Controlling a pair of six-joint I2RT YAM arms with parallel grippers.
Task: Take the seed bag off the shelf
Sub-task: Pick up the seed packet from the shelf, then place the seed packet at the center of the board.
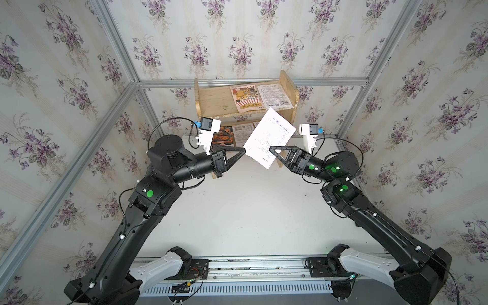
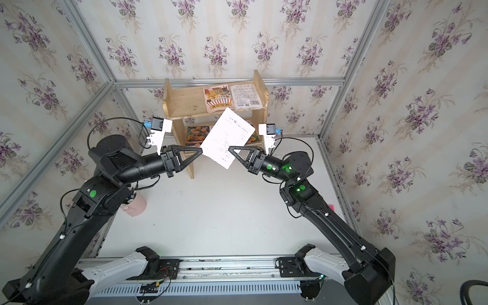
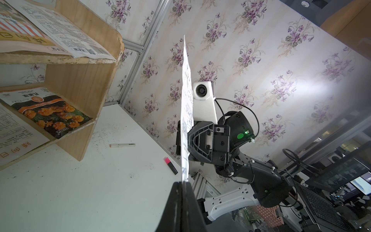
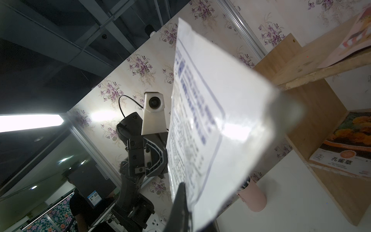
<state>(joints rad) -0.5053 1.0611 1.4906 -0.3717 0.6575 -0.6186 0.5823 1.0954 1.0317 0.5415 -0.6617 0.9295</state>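
- mounting rail [image 1: 264, 265] runs along the bottom edge of both top views; both arms rise from it toward frame centre and meet nose to nose.
- seed bag [image 1: 269, 137]: white, printed face toward the top camera. it hangs in the air at frame centre, in front of the shelf [image 1: 211, 103] and clear of both boards. it is above the white table [image 1: 250, 211] and not yet set down.
- right gripper [image 1: 271, 150]: clenched on the bag's lower right edge. the right wrist view shows the sheet running out from its fingers [image 4: 180, 202].
- left gripper [image 1: 243, 151]: tip touches the bag's left corner. in the left wrist view its fingers [image 3: 176, 200] sit close on either side of the bag's edge. cannot tell whether they pinch it or sit loose.
- judgement: contact on opposite sides keeps a limp flat bag spread out. it reads as a hand-over point between the arms.
- two packets [image 1: 247, 97] lie flat on the top board, upper centre. marigold packet [image 1: 224, 136] lies on the lower board. all untouched.
- judgement: removal is mostly done. what remains is to carry the bag away from the shelf and down to bare table.
- risk: held by one edge only, the bag may sag or slip.
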